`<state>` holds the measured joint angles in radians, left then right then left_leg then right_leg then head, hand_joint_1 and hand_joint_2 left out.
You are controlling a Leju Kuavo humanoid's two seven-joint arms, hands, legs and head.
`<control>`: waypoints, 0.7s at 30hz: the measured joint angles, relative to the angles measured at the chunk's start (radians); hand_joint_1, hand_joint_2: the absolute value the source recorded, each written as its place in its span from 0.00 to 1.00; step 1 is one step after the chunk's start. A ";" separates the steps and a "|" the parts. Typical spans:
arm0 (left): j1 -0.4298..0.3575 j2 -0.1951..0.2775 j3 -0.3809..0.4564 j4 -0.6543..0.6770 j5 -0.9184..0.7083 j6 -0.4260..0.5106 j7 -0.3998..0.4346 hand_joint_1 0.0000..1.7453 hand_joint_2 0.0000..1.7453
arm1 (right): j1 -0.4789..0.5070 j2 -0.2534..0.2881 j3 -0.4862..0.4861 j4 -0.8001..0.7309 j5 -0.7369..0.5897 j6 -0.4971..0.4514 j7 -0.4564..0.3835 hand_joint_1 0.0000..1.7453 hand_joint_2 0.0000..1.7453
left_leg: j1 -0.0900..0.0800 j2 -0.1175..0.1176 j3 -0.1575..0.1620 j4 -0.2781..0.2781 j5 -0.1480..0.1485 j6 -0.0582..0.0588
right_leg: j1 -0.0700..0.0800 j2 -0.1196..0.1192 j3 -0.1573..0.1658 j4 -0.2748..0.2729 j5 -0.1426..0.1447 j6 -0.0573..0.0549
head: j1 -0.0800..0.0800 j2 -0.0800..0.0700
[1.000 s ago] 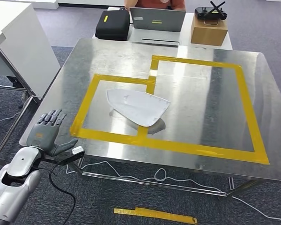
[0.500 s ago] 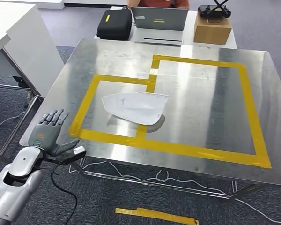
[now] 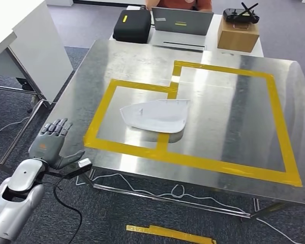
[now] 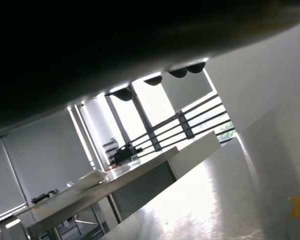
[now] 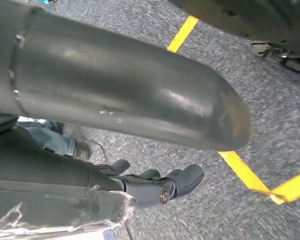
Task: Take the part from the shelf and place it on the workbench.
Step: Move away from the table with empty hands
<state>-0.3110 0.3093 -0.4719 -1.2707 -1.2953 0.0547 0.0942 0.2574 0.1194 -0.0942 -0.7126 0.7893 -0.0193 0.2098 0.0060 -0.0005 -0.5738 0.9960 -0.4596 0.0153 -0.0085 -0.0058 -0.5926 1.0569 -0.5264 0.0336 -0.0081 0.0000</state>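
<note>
The white curved part lies on the steel workbench, across the right side of the smaller yellow taped outline. No hand touches it. My left hand hovers just off the bench's near left corner, fingers spread and holding nothing. In the right wrist view my right hand hangs over grey carpet with its dark fingers stretched out and nothing in them.
Behind the bench stand a black case, a laptop with a person behind it, and a cardboard box. A white table is at the left. Cables and a yellow strip lie on the floor.
The head camera has shifted, sliding the whole scene a little right. The part has turned slightly on the bench and lies more level. My left hand has barely moved.
</note>
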 joint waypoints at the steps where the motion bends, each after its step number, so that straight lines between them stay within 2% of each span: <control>1: -0.001 0.000 0.000 0.000 0.000 0.000 0.000 0.00 0.00 | 0.000 0.000 0.000 0.000 0.000 0.000 0.000 0.00 0.00 | 0.000 0.000 0.001 -0.001 0.000 0.005 | -0.001 0.002 -0.029 0.058 -0.030 0.002 | 0.002 0.000; 3: 0.000 -0.001 0.000 0.000 0.000 0.003 -0.002 0.00 0.00 | 0.001 0.000 0.000 0.000 -0.001 0.000 -0.001 0.00 0.00 | -0.002 -0.001 0.001 0.000 0.001 0.010 | -0.001 0.003 -0.099 0.195 -0.087 0.005 | 0.005 0.000; 4: 0.003 0.000 0.000 0.000 0.002 0.018 -0.011 0.00 0.00 | 0.002 0.000 0.001 0.000 -0.004 -0.001 -0.004 0.00 0.00 | -0.003 -0.002 0.001 0.001 0.001 0.011 | -0.001 0.003 -0.120 0.234 -0.095 0.006 | 0.005 0.000; 5: 0.008 0.003 -0.001 -0.002 0.005 0.046 -0.027 0.00 0.00 | 0.005 0.000 0.001 -0.002 -0.010 -0.002 -0.008 0.00 0.00 | -0.004 -0.003 0.001 0.001 0.002 0.011 | -0.001 0.003 -0.124 0.235 -0.085 0.005 | 0.005 0.000; 6: 0.015 0.007 -0.001 -0.005 0.010 0.083 -0.047 0.00 0.00 | 0.010 0.000 0.001 -0.008 -0.018 -0.002 -0.011 0.00 0.00 | -0.004 -0.004 0.002 0.002 0.001 0.011 | -0.001 0.003 -0.107 0.196 -0.056 0.003 | 0.005 0.000; 8: 0.031 0.019 0.001 -0.014 0.018 0.147 -0.081 0.00 0.00 | 0.026 -0.002 0.002 -0.034 -0.035 0.006 -0.011 0.00 0.00 | -0.006 -0.007 0.003 0.003 -0.001 0.007 | -0.001 0.007 -0.037 0.056 0.012 -0.002 | 0.005 0.000; 9: 0.038 0.025 0.002 -0.019 0.019 0.160 -0.089 0.00 0.00 | 0.035 -0.003 0.002 -0.050 -0.041 0.011 -0.006 0.00 0.00 | -0.008 -0.009 0.002 0.006 -0.002 0.003 | -0.001 0.009 -0.007 -0.001 0.032 -0.006 | 0.004 0.000; 10: 0.043 0.030 0.003 -0.021 0.019 0.166 -0.092 0.00 0.00 | 0.043 -0.003 0.002 -0.065 -0.046 0.017 -0.002 0.00 0.00 | -0.009 -0.011 -0.001 0.008 -0.001 -0.003 | 0.000 0.012 0.010 -0.034 0.042 -0.008 | 0.004 0.000; 11: 0.048 0.035 0.004 -0.022 0.019 0.168 -0.094 0.00 0.00 | 0.050 -0.004 0.003 -0.076 -0.050 0.020 0.002 0.00 0.00 | -0.010 -0.012 -0.004 0.010 0.001 -0.008 | 0.002 0.014 0.016 -0.044 0.042 -0.011 | 0.003 0.000; 13: 0.055 0.041 0.005 -0.024 0.019 0.168 -0.096 0.00 0.00 | 0.060 -0.004 0.005 -0.095 -0.057 0.023 0.008 0.00 0.00 | -0.006 -0.012 -0.007 0.012 0.000 -0.019 | 0.003 0.012 0.014 -0.046 0.050 -0.021 | 0.004 0.000; 14: 0.058 0.044 0.005 -0.025 0.019 0.168 -0.097 0.00 0.00 | 0.063 -0.005 0.006 -0.102 -0.060 0.023 0.010 0.00 0.00 | -0.004 -0.012 -0.011 0.024 -0.014 -0.024 | 0.002 0.011 0.013 -0.049 0.054 -0.028 | 0.003 0.000; 15: 0.059 0.047 0.006 -0.025 0.019 0.168 -0.097 0.00 0.00 | 0.064 -0.006 0.007 -0.109 -0.061 0.023 0.011 0.00 0.00 | -0.003 -0.011 -0.020 0.051 -0.040 -0.029 | 0.001 0.009 0.010 -0.052 0.060 -0.036 | 0.002 0.000; 16: 0.060 0.049 0.007 -0.025 0.019 0.168 -0.097 0.00 0.00 | 0.065 -0.007 0.007 -0.114 -0.062 0.023 0.012 0.00 0.00 | -0.002 -0.010 -0.036 0.098 -0.078 -0.033 | -0.001 0.007 0.007 -0.055 0.065 -0.042 | 0.002 0.000; 18: 0.063 0.051 0.007 -0.026 0.019 0.168 -0.097 0.00 0.00 | 0.066 -0.008 0.008 -0.121 -0.063 0.023 0.012 0.00 0.00 | 0.000 -0.009 -0.080 0.224 -0.155 -0.040 | 0.000 0.005 -0.007 -0.055 0.075 -0.045 | 0.001 0.000; 19: 0.065 0.051 0.007 -0.026 0.019 0.168 -0.097 0.00 0.00 | 0.067 -0.008 0.009 -0.123 -0.063 0.023 0.012 0.00 0.00 | 0.001 -0.009 -0.091 0.269 -0.175 -0.042 | 0.000 0.003 -0.015 -0.054 0.081 -0.045 | 0.001 0.000; 20: 0.067 0.051 0.007 -0.026 0.019 0.168 -0.097 0.00 0.00 | 0.068 -0.008 0.009 -0.124 -0.064 0.023 0.012 0.00 0.00 | 0.001 -0.009 -0.086 0.279 -0.177 -0.043 | 0.000 0.002 -0.025 -0.053 0.088 -0.043 | 0.001 0.000; 21: 0.068 0.051 0.007 -0.026 0.019 0.168 -0.097 0.00 0.00 | 0.068 -0.008 0.009 -0.126 -0.064 0.023 0.012 0.00 0.00 | 0.002 -0.009 -0.059 0.248 -0.162 -0.043 | 0.000 0.002 -0.034 -0.053 0.096 -0.042 | 0.001 0.000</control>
<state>-0.2432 0.3604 -0.4648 -1.2964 -1.2760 0.2224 -0.0031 0.3255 0.1115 -0.0849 -0.8385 0.7257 0.0042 0.2216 0.0077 -0.0091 -0.6329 1.2444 -0.6214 -0.0274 -0.0082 -0.0039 -0.6269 1.0041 -0.4308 -0.0085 -0.0067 0.0000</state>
